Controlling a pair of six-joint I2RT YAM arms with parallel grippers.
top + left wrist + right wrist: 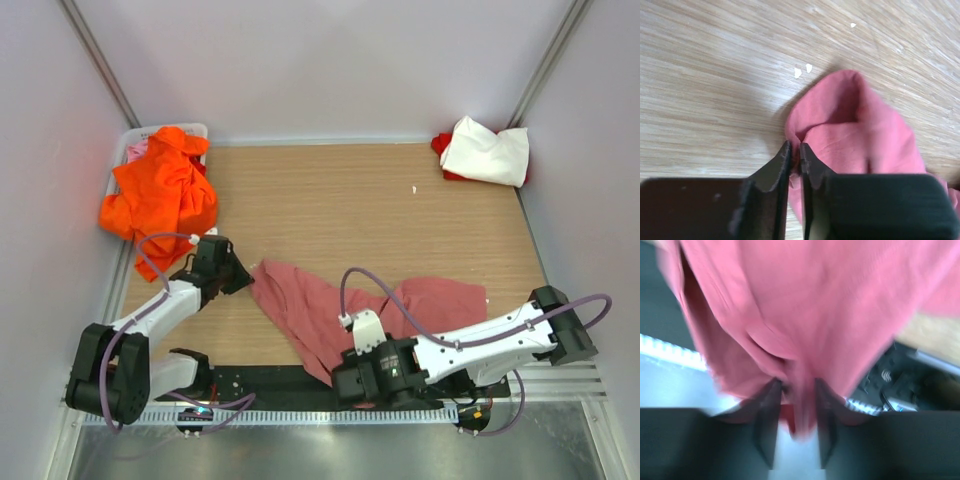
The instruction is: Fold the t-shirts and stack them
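Observation:
The dusty salmon-pink t-shirt point(310, 305) lies crumpled across the near middle of the table, its lower part reaching the black front strip. My left gripper point(250, 279) is at the shirt's left corner. In the left wrist view the left gripper point(795, 150) is shut on a thin fold of the pink cloth point(850, 125). My right gripper point(340, 384) is at the shirt's near tip. In the blurred right wrist view the right gripper point(796, 385) has its jaws apart, with a strand of the pink cloth point(805, 315) hanging between them.
A bright orange t-shirt point(160, 195) spills from a white basket point(195, 130) at the back left, with a bit of lighter pink cloth point(137, 152) inside. A white t-shirt point(488, 152) lies over a red one point(441, 145) at the back right. Grey walls close in both sides.

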